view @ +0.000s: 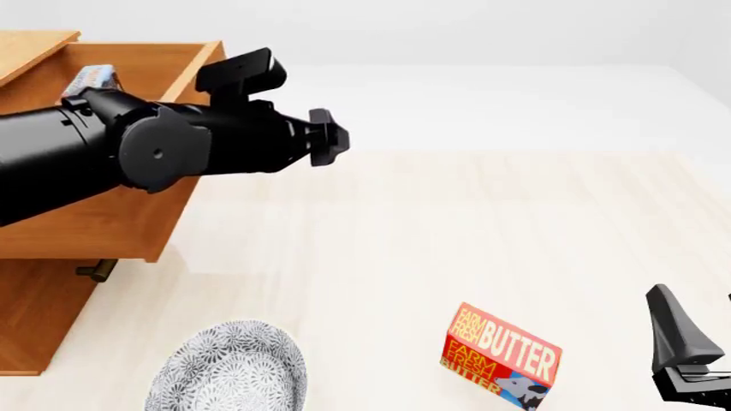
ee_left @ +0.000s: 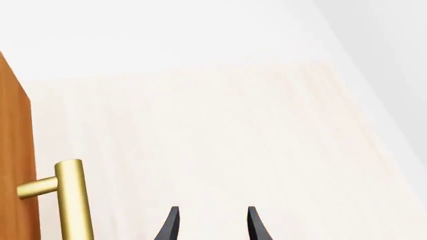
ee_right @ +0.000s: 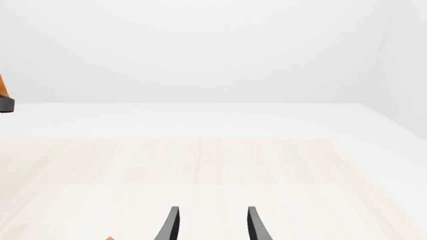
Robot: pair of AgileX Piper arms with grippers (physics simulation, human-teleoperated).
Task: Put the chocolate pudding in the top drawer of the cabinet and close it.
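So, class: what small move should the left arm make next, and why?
Probably bring the left end effector against the drawer front and push. The pudding already lies inside the open drawer, and the end effector is open and empty beside the handle.

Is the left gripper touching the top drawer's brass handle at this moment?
Apart. In the left wrist view the left gripper is open, with bare table between its fingertips and the brass handle off to one side.
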